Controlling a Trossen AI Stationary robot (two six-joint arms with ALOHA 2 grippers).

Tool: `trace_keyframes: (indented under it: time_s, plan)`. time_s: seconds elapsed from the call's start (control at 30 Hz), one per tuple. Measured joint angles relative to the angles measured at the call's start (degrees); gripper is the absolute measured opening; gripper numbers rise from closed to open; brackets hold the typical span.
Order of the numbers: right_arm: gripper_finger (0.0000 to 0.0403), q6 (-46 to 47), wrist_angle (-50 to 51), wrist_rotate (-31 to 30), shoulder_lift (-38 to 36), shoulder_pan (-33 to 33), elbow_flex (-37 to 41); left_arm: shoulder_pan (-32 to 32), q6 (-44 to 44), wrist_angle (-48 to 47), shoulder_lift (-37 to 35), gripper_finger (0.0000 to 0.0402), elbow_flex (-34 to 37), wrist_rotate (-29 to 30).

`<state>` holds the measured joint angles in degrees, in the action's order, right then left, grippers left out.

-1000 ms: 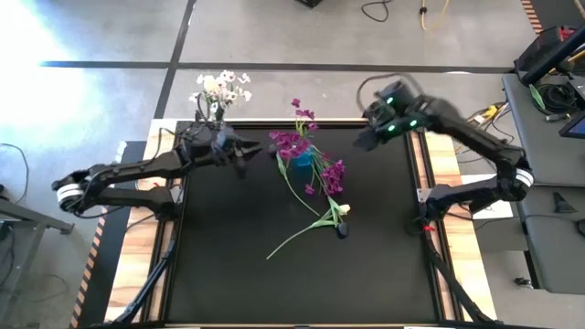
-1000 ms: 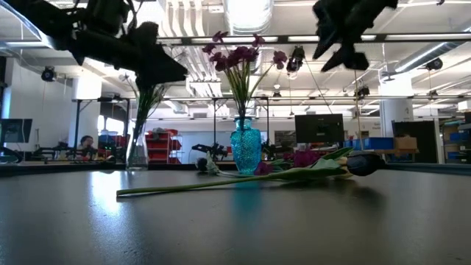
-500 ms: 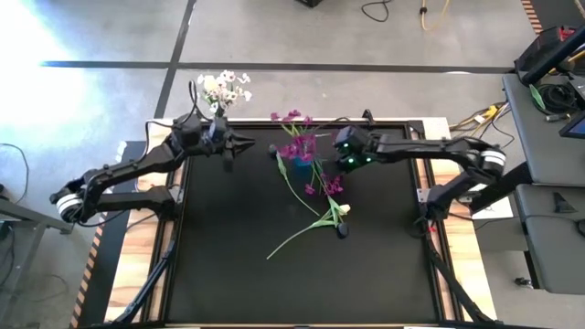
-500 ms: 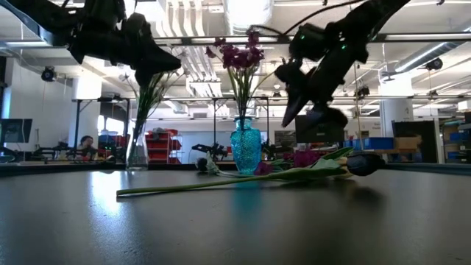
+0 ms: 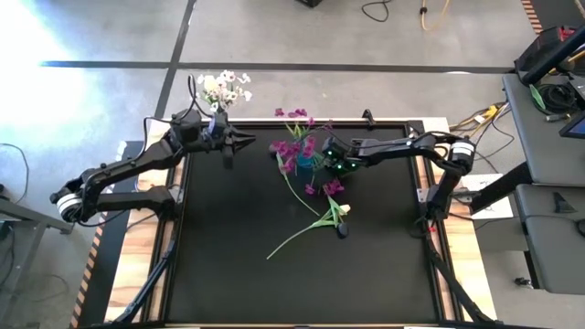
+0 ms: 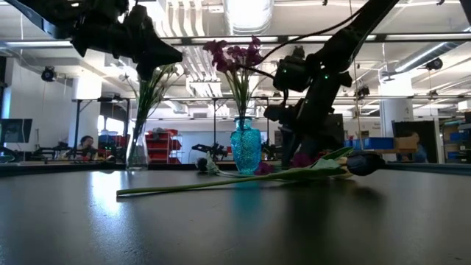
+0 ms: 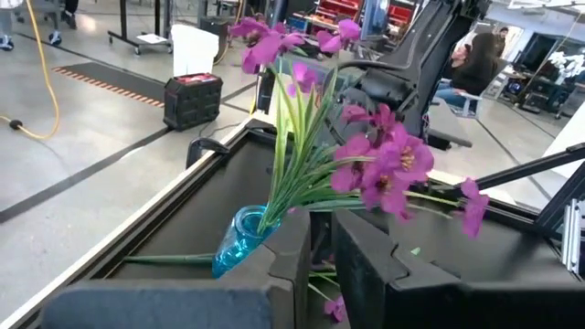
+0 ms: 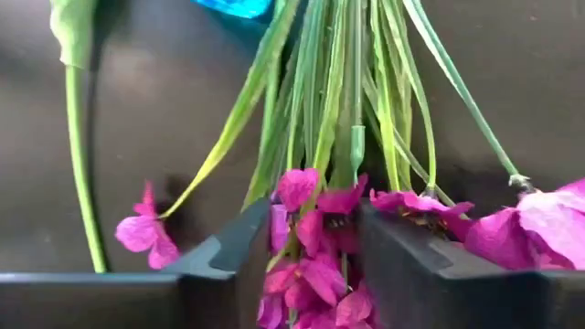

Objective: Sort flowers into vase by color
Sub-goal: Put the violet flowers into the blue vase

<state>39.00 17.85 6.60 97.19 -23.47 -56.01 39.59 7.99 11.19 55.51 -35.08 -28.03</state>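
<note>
A blue vase (image 5: 302,162) (image 6: 246,147) near the table's far edge holds magenta sprays. A clear vase (image 6: 137,147) at the far left corner holds white blossoms (image 5: 222,89). A loose magenta spray (image 5: 331,187) (image 8: 315,247) lies on the table right of the blue vase, beside tulip stems with a cream bud (image 5: 344,209) and a dark bud (image 5: 341,230) (image 6: 366,163). My right gripper (image 5: 322,163) (image 8: 313,208) is open and low over the loose spray, one finger on each side of its blossoms. My left gripper (image 5: 245,142) (image 7: 324,274) is shut and hovers between the two vases. My right gripper comes down from above onto the loose magenta spray's blossom end (image 8: 302,187), which fills the gap between the open fingers (image 8: 228,247). The spray lies on the table with its green stems running toward the blue vase. Whether the fingers touch it I cannot tell.
The black mat (image 5: 238,265) has bare room across its near half and left side. A long tulip stem (image 6: 206,186) runs across the middle. Wooden rails edge the table left and right. Cables and equipment sit beyond the right edge (image 5: 548,82).
My right gripper has swung from high above the far right corner toward the blue vase, and down to the table over the loose magenta spray. The sprays in the blue vase now lean more toward the table's left. My left gripper has closed between the vases.
</note>
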Motion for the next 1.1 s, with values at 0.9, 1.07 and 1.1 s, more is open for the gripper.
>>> trace_keyframes:
  time_s: [0.9,1.07,1.1]
  plan:
    - [0.0013,9.47,31.92,2.37,-42.43,-1.55,0.0,-4.54,-19.1,-37.18,2.95,0.0035,-20.89,0.5]
    - [0.0013,10.7,35.49,5.49,-49.36,-1.26,-3.58,-16.97,-20.86,-37.77,5.19,0.0035,-22.22,12.31]
    - [0.0013,10.68,37.27,5.77,-50.09,-1.21,-5.03,-20.04,-20.91,-36.54,5.61,0.0035,-22.22,16.24]
